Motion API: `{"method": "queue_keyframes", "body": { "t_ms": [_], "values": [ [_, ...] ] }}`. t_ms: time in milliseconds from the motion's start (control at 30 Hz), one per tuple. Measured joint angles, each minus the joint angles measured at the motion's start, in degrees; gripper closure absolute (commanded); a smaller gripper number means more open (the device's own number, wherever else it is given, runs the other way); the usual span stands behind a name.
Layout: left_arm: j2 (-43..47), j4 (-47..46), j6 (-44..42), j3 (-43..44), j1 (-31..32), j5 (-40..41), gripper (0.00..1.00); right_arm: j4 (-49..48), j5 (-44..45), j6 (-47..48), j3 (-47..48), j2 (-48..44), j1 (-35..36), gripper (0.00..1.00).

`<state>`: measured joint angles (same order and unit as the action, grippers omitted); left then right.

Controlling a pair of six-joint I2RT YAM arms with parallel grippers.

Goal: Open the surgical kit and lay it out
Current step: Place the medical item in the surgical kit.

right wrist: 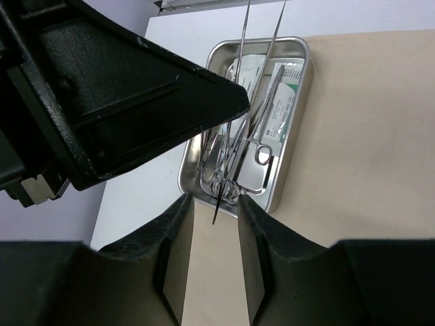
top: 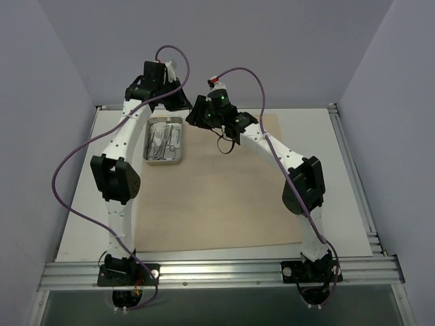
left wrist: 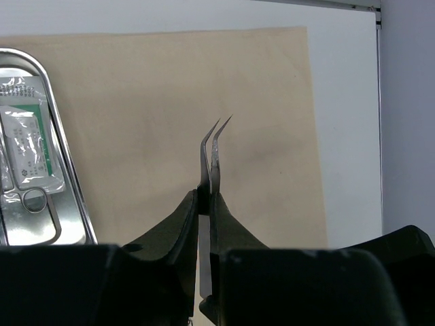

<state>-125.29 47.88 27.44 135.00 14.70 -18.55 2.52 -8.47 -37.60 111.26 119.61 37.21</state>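
The beige cloth wrap (top: 224,197) lies spread flat on the table. The steel tray (top: 182,144) stands on its far left corner. In the right wrist view the tray (right wrist: 299,115) holds scissor-handled instruments (right wrist: 224,180) and clear packets (right wrist: 282,102). My left gripper (left wrist: 207,197) is shut on thin curved-tip tweezers (left wrist: 215,153) and holds them in the air above the cloth, right of the tray (left wrist: 68,170). My right gripper (right wrist: 215,202) is open. The tweezers' thin end (right wrist: 219,190) hangs between its fingers without touching them. Both grippers meet above the cloth's far edge (top: 194,109).
White table (top: 81,224) surrounds the cloth. Grey walls close in left, right and behind. An aluminium rail (top: 217,272) runs along the near edge by the arm bases. A large black finger of the left gripper (right wrist: 170,95) fills the upper left of the right wrist view.
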Motion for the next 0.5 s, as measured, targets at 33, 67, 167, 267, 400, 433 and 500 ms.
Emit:
{"method": "queue_keyframes", "body": {
  "t_ms": [33, 67, 167, 267, 400, 433, 500],
  "values": [
    [0.00, -0.02, 0.17, -0.07, 0.00, -0.09, 0.98, 0.28, 0.17, -0.13, 0.37, 0.22, 0.00, 0.74],
    [0.00, -0.02, 0.33, -0.09, 0.00, -0.17, 0.98, 0.42, 0.28, -0.15, 0.55, 0.31, 0.00, 0.78],
    [0.00, -0.04, 0.52, -0.24, 0.07, -0.35, 0.98, 1.14, 0.70, -0.28, 0.72, 0.31, 0.00, 0.87],
    [0.00, -0.09, 0.66, -0.81, 0.26, -0.50, 0.98, 1.42, 1.14, -0.35, 0.98, 0.37, 0.00, 0.96],
    [0.00, -0.46, 0.90, -2.29, 0.37, -0.90, 0.98, 1.81, 1.64, -0.26, 2.12, 1.49, 0.00, 1.00],
    [0.00, -0.50, 0.92, -2.73, 0.35, -0.98, 0.98, 2.01, 1.66, -0.28, 2.25, 1.79, -0.02, 1.00],
    [0.00, -0.50, 0.94, -3.43, 0.35, -1.01, 0.98, 2.43, 1.66, -0.33, 2.34, 2.40, -0.09, 1.00]
  ]
}}
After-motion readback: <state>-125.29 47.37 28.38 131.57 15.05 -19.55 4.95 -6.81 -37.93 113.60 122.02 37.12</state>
